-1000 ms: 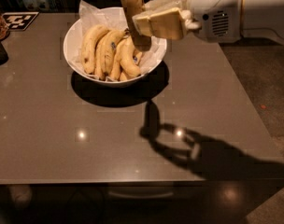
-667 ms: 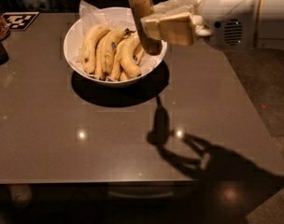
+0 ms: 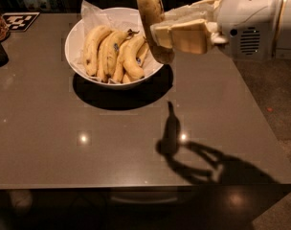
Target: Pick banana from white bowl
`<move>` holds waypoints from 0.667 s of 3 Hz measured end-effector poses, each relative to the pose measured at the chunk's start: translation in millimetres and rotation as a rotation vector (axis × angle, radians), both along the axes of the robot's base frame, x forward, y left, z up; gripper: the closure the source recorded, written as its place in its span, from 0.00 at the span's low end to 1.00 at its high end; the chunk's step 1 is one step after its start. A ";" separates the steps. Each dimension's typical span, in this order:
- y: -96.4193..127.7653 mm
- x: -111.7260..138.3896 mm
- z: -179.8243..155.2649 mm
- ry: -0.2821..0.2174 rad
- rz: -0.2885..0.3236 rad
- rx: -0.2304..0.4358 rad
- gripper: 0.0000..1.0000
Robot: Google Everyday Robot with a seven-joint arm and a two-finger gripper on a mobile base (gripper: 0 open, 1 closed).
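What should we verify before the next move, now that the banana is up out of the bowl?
1. Claw shut on the banana: ok.
2. Banana lifted above the white bowl, over its right rim, not touching it: ok.
3. Banana roughly upright, gripped on its lower half: ok.
4. Grip firm enough for travel: cannot tell.
5. Other bananas all lying inside the bowl: ok.
6. Bowl sitting flat on the table: ok.

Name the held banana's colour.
The banana is yellow with faint brown freckles, camera view; the gripper holds it above the white bowl.
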State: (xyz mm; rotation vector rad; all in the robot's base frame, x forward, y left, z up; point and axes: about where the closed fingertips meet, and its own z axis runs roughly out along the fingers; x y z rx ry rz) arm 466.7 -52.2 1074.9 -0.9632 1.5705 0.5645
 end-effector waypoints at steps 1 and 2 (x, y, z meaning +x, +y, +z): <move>-2.3 -3.1 -0.2 0.008 -0.021 -0.010 1.00; -12.7 -9.4 -3.7 0.019 -0.051 -0.024 1.00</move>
